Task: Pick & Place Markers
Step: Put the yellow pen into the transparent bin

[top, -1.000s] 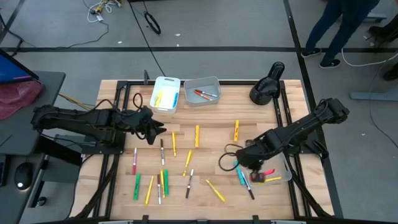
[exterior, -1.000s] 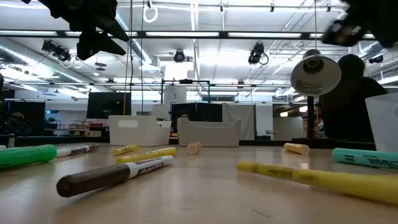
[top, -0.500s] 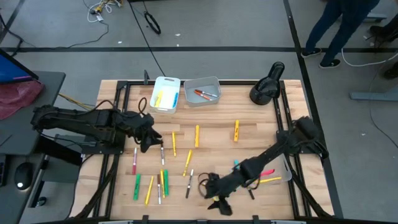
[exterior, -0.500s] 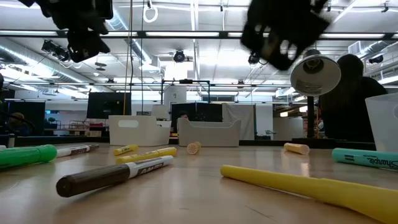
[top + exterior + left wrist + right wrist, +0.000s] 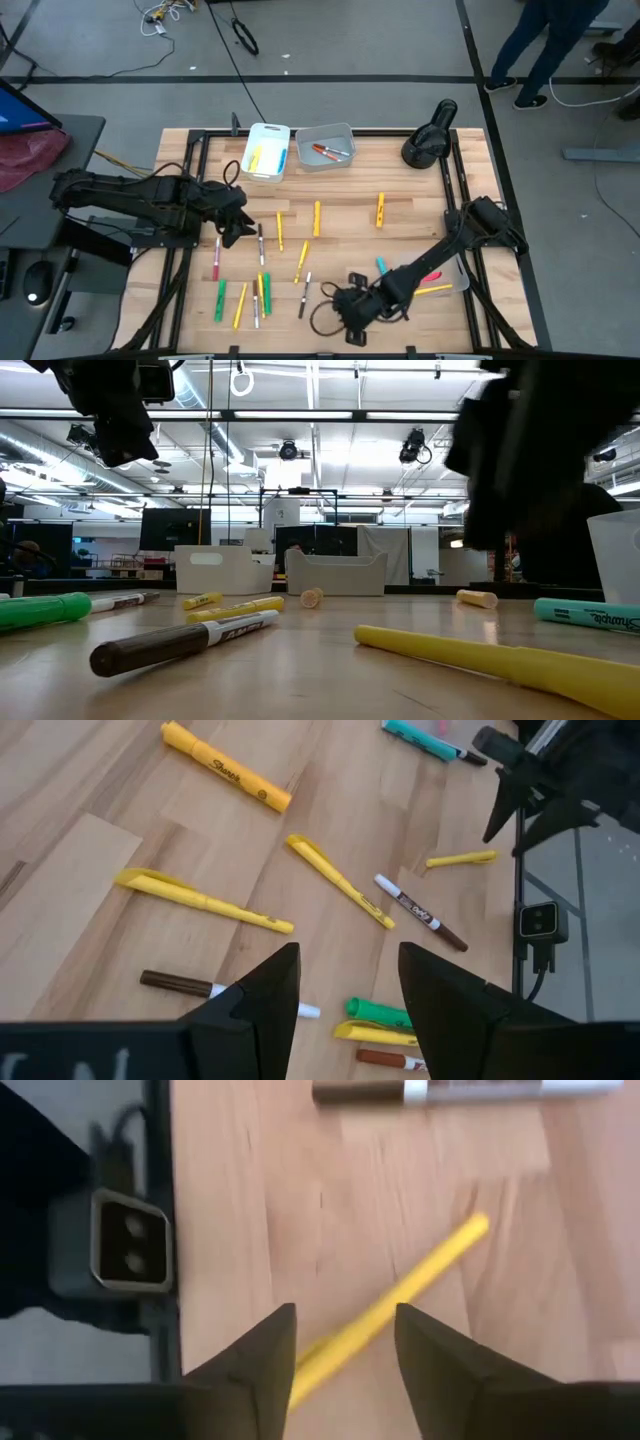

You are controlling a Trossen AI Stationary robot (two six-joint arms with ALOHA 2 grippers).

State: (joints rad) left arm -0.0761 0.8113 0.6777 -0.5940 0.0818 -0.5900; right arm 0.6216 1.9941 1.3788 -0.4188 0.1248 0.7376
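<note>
Markers (image 5: 260,290): thin, many-coloured sticks

I see the wooden desk (image 5: 340,195) carrying loose markers (image 5: 262,290), most strewn well in front of the white bin (image 5: 266,152). A grey bin (image 5: 326,146) sits just beside that bin, and a black lamp (image 5: 428,134) stands beyond the grey one.
</note>
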